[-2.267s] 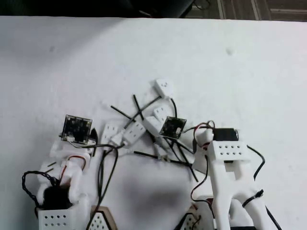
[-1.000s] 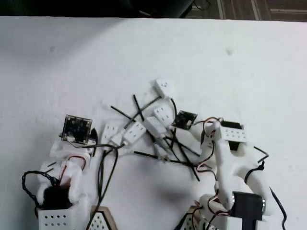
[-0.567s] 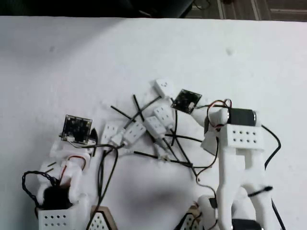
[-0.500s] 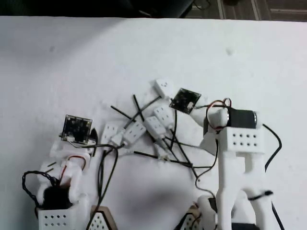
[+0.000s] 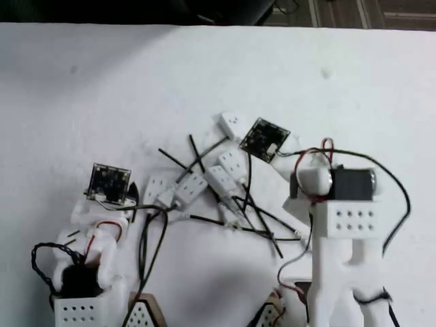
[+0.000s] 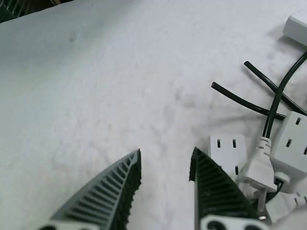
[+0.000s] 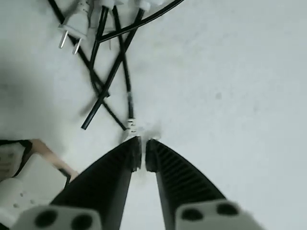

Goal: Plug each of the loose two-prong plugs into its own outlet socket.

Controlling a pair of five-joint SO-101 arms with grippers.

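Several white outlet sockets [image 5: 191,187] lie mid-table among tangled black cables [image 5: 255,216]; one socket [image 5: 232,122] sits farther back. A loose white two-prong plug [image 6: 259,170] lies against a socket [image 6: 225,149] just beside my left gripper [image 6: 165,165], which is open and empty over bare table. In the right wrist view another two-prong plug [image 7: 76,25] lies on the cables. My right gripper [image 7: 143,147] is shut, with only a thin slit between its fingers. A cable's white plug end [image 7: 130,128] lies right at its tips; whether it is pinched is unclear.
The table [image 5: 340,82] is white, and its back and right parts are bare. Two wood-edged arm bases [image 5: 141,311] stand at the front edge. The right arm's white body [image 5: 337,225] stands over the table's right front. Dark floor shows beyond the far edge.
The right arm has swung from the middle of the cable tangle toward the back right, its camera board now near the far socket. Some cables shifted with it. The left arm stayed still.
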